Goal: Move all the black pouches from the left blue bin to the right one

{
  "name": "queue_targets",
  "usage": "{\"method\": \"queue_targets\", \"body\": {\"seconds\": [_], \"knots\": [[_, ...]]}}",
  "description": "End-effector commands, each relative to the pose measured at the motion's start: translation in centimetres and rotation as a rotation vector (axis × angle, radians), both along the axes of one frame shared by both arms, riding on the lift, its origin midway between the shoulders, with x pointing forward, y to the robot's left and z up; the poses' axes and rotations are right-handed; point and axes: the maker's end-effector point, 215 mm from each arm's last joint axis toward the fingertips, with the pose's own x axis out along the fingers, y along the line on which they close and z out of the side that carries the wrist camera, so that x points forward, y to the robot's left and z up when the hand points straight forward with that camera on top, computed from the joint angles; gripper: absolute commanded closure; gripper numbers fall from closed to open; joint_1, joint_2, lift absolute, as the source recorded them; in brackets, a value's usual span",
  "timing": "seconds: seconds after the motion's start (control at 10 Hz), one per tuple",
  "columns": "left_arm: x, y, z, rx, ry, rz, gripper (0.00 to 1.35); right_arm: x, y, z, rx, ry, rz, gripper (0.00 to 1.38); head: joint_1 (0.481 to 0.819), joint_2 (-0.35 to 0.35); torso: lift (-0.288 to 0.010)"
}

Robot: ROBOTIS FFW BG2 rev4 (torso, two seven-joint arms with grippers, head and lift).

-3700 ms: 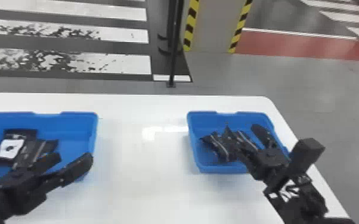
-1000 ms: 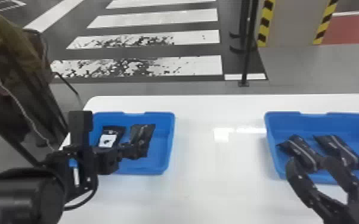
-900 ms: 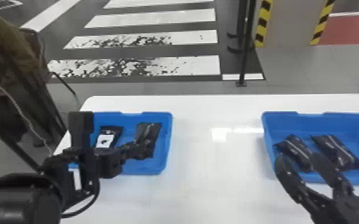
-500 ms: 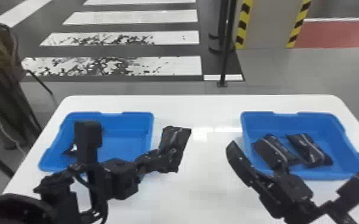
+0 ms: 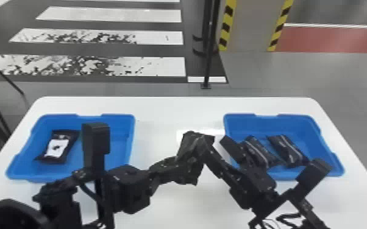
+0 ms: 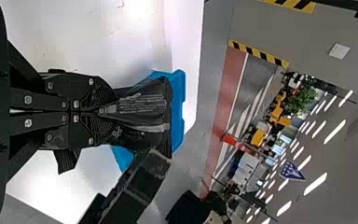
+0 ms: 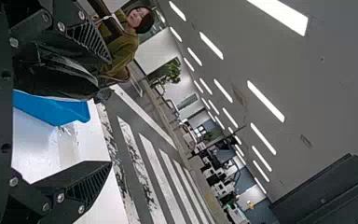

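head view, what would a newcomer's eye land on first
Probably the black pouch gripped by the left gripper, between the bins, with the open right gripper close by. Next, likely the blue bins: the left bin holds one white-labelled pouch, the right bin two pouches.

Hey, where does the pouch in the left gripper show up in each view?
Head view: black pouch, centre, between the bins.
Left wrist view: in the left gripper, before the right blue bin.
Right wrist view: between the right gripper's parted fingers.
Shared landmark: white table.
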Motion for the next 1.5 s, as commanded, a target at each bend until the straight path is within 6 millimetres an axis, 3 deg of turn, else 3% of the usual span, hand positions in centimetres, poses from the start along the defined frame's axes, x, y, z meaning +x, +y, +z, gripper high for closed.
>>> {"method": "queue_targets", "body": {"seconds": [0.0, 0.1, 0.2, 0.4, 0.7, 0.8, 0.9, 1.0, 1.1, 1.3, 1.4], "knots": [[-0.6, -1.4, 0.2, -0.011, 0.002, -0.035, 1.21, 0.4, -0.1, 0.0, 0.021, 0.008, -0.002, 0.64, 0.695, -0.063, -0.14], [-0.9, -1.7, 0.2, -0.016, 0.007, -0.044, 1.21, 0.6, -0.1, -0.2, 0.018, 0.012, -0.004, 1.01, 0.695, -0.071, -0.14], [-0.9, -1.8, 0.2, -0.018, 0.008, -0.045, 1.21, 0.6, -0.3, -0.1, 0.015, 0.005, -0.011, 1.28, 0.695, -0.082, -0.14], [-0.6, -1.7, 0.6, -0.02, -0.004, -0.042, 1.21, 0.6, -0.4, 0.2, 0.032, 0.006, -0.013, 1.28, 0.695, -0.093, -0.14], [1.5, -1.0, 1.6, -0.059, -0.042, 0.004, 1.21, -0.1, 0.6, 0.2, 0.058, 0.029, 0.027, 1.28, 0.695, -0.08, -0.14], [1.3, -1.1, 1.5, -0.074, -0.035, 0.004, 1.05, 0.1, 0.5, 0.2, 0.085, 0.042, 0.027, 1.28, 0.695, -0.07, -0.14], [0.8, -1.4, 1.0, -0.085, -0.015, 0.0, 0.56, 1.1, -0.4, 0.1, 0.091, 0.042, 0.015, 1.28, 0.695, -0.068, -0.14], [0.4, -1.3, 0.6, -0.089, -0.002, 0.001, 0.12, 2.7, -2.5, 0.4, 0.065, 0.024, -0.016, 1.28, 0.695, -0.076, -0.14], [-0.2, -1.2, 0.0, -0.103, 0.019, 0.005, 0.07, 4.3, -5.1, 0.8, 0.038, 0.006, -0.057, 1.28, 0.695, -0.084, -0.14], [-1.3, 0.2, 0.2, -0.132, 0.027, 0.039, 0.2, 7.4, -10.9, 1.5, -0.027, -0.026, -0.152, 1.28, 0.695, -0.144, -0.14], [-1.7, 1.7, 1.0, -0.132, 0.014, 0.074, 0.2, 9.2, -14.0, 0.8, -0.088, -0.019, -0.199, 1.28, 0.695, -0.177, -0.14]]}}
